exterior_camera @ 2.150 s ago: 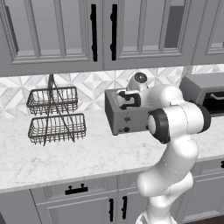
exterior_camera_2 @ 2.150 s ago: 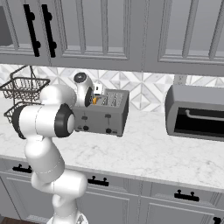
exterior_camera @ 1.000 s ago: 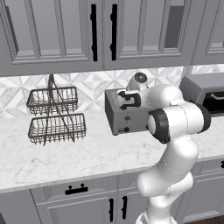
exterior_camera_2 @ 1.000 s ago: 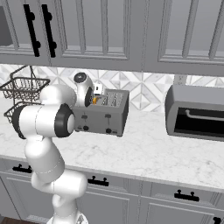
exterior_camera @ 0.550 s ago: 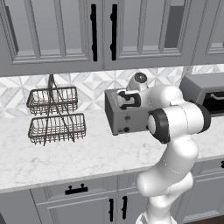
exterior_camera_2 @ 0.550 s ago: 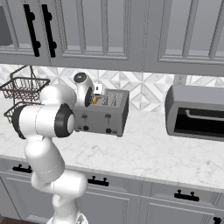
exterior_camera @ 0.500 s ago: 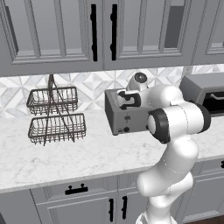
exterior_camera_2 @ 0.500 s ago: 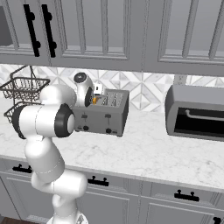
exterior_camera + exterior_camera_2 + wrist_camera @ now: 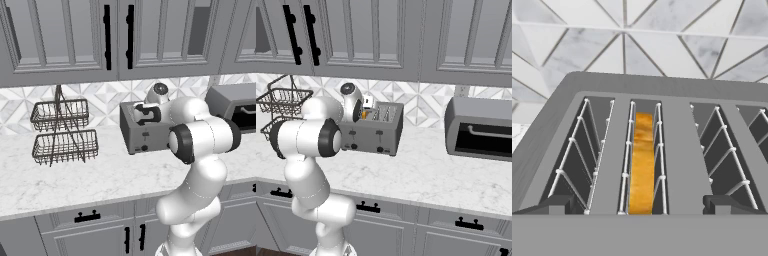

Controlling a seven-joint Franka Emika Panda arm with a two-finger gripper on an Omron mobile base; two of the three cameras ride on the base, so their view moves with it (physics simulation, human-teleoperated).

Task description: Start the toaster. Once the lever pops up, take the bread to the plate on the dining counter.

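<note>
Toaster right beneath me: I hang over its top, looking down into its four slots, with the tiled wall behind it. Bread stands on edge in the second slot from the left as I see it, its golden crust up, sunk between the wire guides. My jaws are spread wide, nothing between them; the two dark fingertips sit at either side of that slot's near end, above the toaster's front edge. From the base cameras, the toaster stands on the marble surface against the wall, a wire basket rack well to its left, a larger grey oven to its right.
</note>
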